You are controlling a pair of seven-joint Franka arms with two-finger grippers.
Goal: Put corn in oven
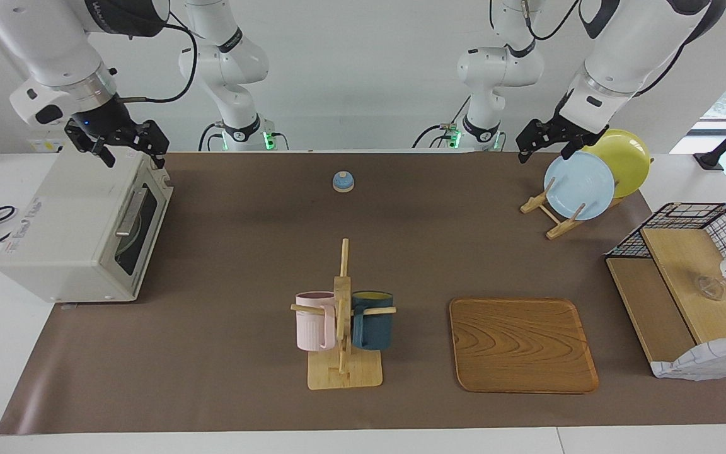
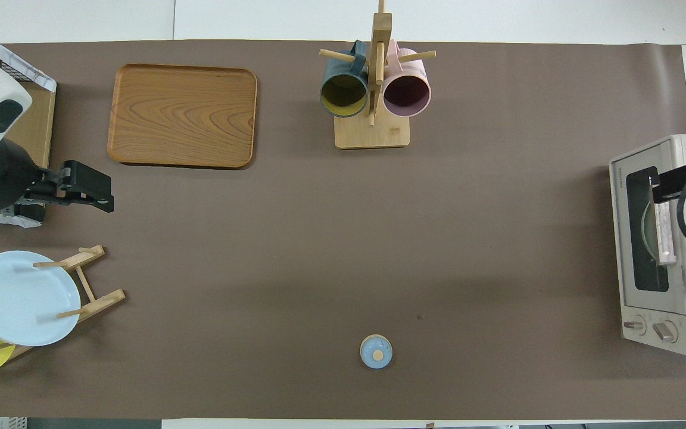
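Your right gripper (image 1: 130, 154) hung with fingers apart over the oven (image 1: 67, 227) at the facing view's upper left, so it was the nearer arm. Your left gripper (image 1: 546, 150) waited at the upper right, fingers also apart. No corn showed anywhere, and the oven door looked closed.

**Surface finishes**

Oven (image 1: 63, 227): off-white painted casing, matt; dark glossy glass door, metal bar handle (image 1: 130, 211). Table cover (image 1: 243, 208): brown, matt, paper-like (smooth). Tray (image 1: 522, 345): grained wood, satin. Mug rack (image 1: 343, 328): pale bare wood. Plates (image 1: 579, 185): glossy. Basket (image 1: 694, 217): black wire.
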